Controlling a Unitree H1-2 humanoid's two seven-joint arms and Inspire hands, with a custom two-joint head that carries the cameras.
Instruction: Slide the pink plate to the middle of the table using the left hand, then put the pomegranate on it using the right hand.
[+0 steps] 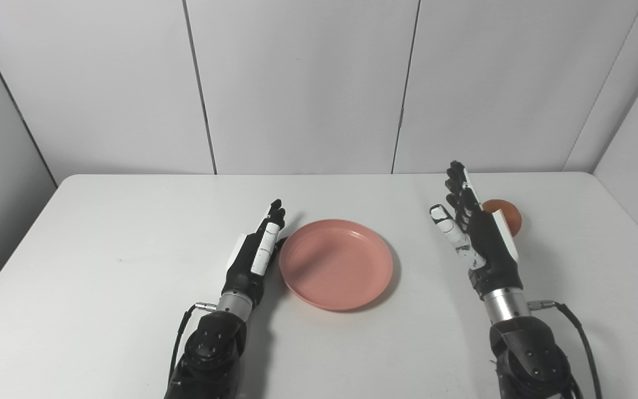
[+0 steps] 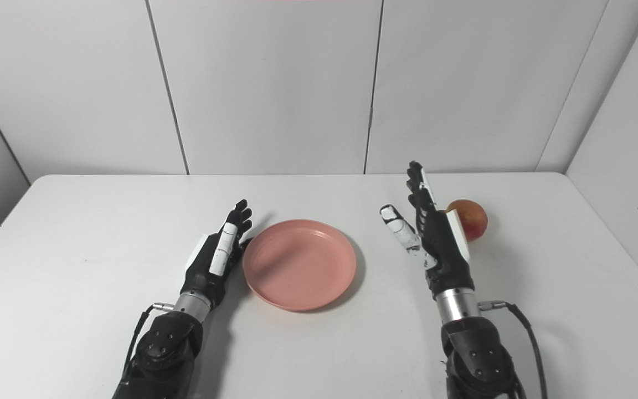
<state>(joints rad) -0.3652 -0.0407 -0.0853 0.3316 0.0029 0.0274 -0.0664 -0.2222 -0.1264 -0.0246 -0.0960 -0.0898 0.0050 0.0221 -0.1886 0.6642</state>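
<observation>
While the left hand [image 2: 215, 256] stands on edge at the white table [image 2: 75, 266], fingers straight and together, holding nothing, its edge sits just beside the left rim of the pink plate [image 2: 300, 263], though actual contact is hard to judge. That plate looks light, stiff and likely to slide easily on the smooth top; it already sits near the middle. Further right, the right hand [image 2: 435, 235] stands upright with thumb held out, empty. It partly hides the pomegranate [image 2: 471, 217] behind it, which looks round, firm and apt to roll; wrap it from the sides.
</observation>
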